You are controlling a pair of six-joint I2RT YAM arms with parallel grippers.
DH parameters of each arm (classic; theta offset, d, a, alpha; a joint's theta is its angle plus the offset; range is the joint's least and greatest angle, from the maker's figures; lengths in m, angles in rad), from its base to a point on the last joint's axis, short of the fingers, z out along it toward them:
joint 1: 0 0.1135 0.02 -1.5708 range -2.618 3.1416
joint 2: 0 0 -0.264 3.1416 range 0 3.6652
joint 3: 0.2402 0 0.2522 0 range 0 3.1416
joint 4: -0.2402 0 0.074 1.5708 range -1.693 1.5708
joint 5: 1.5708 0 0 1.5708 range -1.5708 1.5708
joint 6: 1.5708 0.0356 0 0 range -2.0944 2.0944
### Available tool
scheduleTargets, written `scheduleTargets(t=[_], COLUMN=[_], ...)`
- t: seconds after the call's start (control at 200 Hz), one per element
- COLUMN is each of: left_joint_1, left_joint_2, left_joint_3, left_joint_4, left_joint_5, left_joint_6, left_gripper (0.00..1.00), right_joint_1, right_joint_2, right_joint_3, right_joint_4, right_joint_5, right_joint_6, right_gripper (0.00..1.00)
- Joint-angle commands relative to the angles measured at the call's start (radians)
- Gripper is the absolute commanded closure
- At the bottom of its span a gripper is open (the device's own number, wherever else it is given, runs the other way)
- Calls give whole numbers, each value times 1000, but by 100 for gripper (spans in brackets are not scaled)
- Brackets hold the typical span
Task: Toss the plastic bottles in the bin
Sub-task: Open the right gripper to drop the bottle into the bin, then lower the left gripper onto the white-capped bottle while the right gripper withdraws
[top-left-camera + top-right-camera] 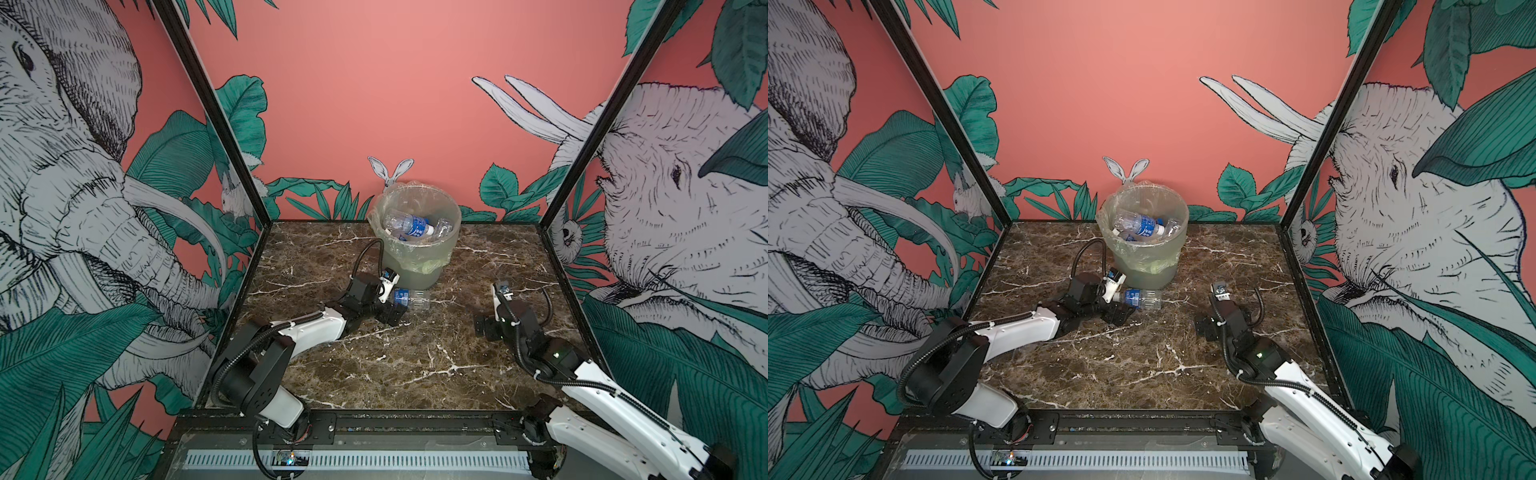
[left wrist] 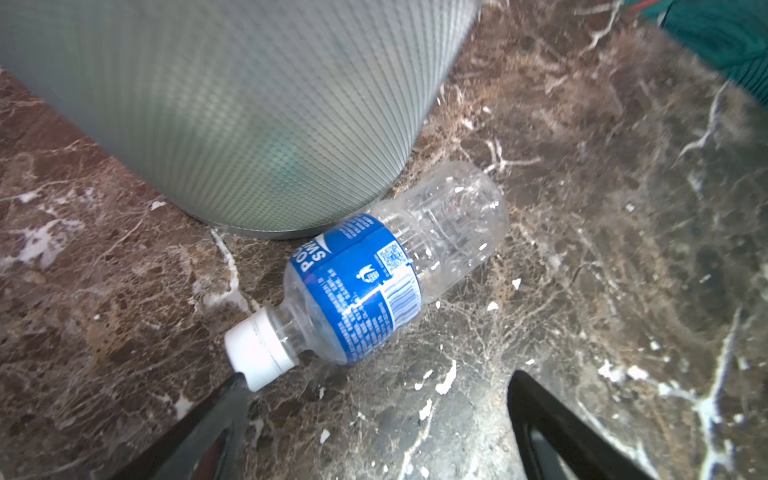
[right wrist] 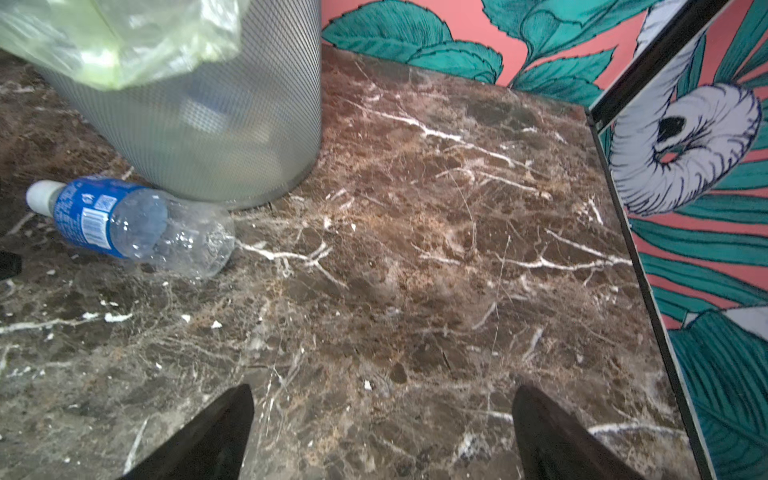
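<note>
The left claw (image 2: 380, 376) hangs low over the brown, white-veined marble counter (image 1: 415, 365) with its dark, pointed fingers spread wide and nothing between them. One fingertip (image 2: 239, 384) is right at the white screw cap of a plastic bottle (image 2: 374, 282); I cannot tell whether they touch.

The bottle lies on its side on the counter, just beside the foot of the bin (image 2: 249, 124). It is clear, ribbed and slightly dented. Its glossy blue label has white print, of which only "PO" and "SW" can be read, along with a QR code and a barcode.

The bin is round, tapered and translucent grey-green, with a fine grid texture on its wall. A crinkled, clear yellowish bag is folded over its rim. More plastic bottles (image 1: 409, 226) lie inside, one with a blue label and a white cap.

To the right, the right claw (image 3: 382, 390) is also spread and holds nothing, over bare marble well apart from the bottle on the counter.
</note>
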Motion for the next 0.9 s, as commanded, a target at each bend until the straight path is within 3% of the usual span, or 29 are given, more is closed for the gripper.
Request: scheduleTargets(t=[0.0,0.285,0.525,0.895], left_joint_1=[-35,-122,-154,-320], left_joint_2=[22,142,232,103], left_joint_3=[47,152,214,140], left_joint_4=[-45,-105,-135,-190], left_joint_5=[-68,-205,-271,-313], left_joint_6=[107,278,325,289], left_gripper=[3,3,2,4], right_joint_1=[-8,-15,-21,-26], right_joint_2=[-52,-71,-79,-87], right_joint_3=[-36,-40,-49,-114], right_joint_4=[71,82,91,143], right_joint_5=[-6,-24,-45,-16], right_joint_6=[36,36,37,45], right_gripper=[1,1,1,1])
